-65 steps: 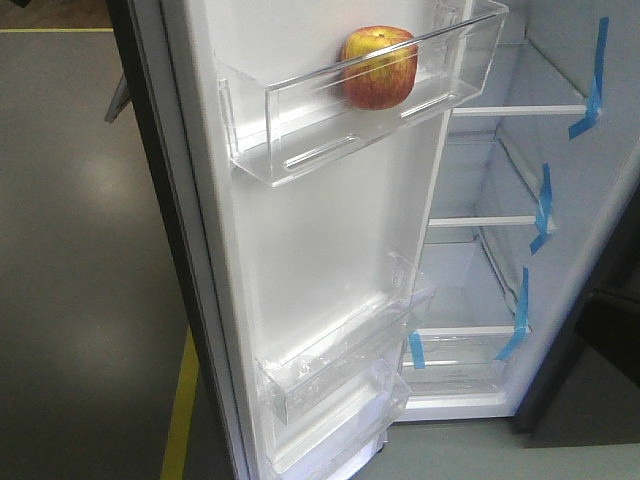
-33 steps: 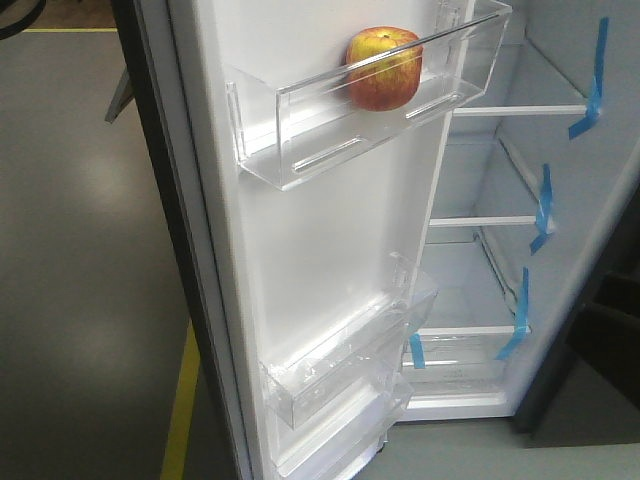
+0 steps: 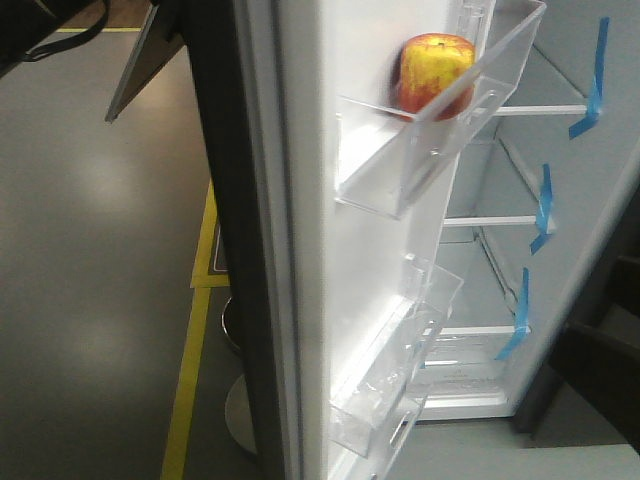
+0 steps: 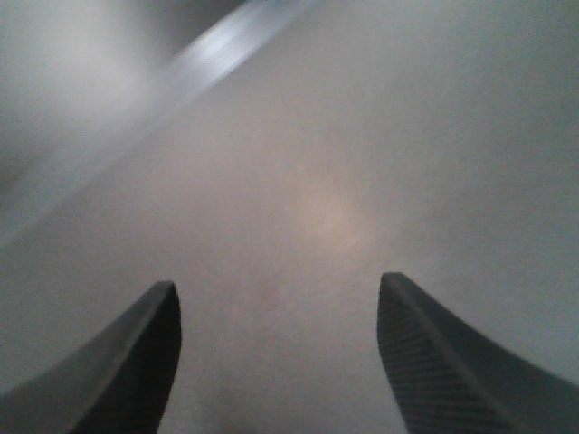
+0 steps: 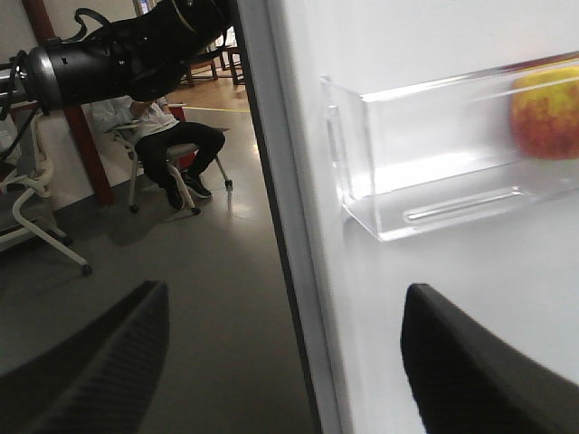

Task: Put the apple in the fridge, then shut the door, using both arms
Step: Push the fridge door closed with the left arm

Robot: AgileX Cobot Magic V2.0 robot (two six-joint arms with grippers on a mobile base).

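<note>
The apple (image 3: 435,75), red and yellow, rests in the upper clear bin (image 3: 430,150) on the inner lining of the door (image 3: 300,250). The door stands partly swung toward the fridge (image 3: 490,290), whose white inside shows glass shelves and blue tape. In the right wrist view the apple (image 5: 547,99) sits at the bin's far end. My right gripper (image 5: 287,291) is open, with the door's edge (image 5: 289,271) seen in the gap between its fingers. My left gripper (image 4: 279,282) is open and empty, close to a blurred grey surface. The left arm (image 5: 118,54) reaches toward the door's outer side.
A yellow line (image 3: 185,400) runs along the grey floor left of the door. A round pale base (image 3: 240,405) sits on the floor behind the door. A person on a chair (image 5: 172,136) sits in the background. A dark object (image 3: 600,370) stands at the lower right.
The door has swung toward the fridge, carrying the bin and apple to the right. A black arm part now shows at the top left of the front view.
</note>
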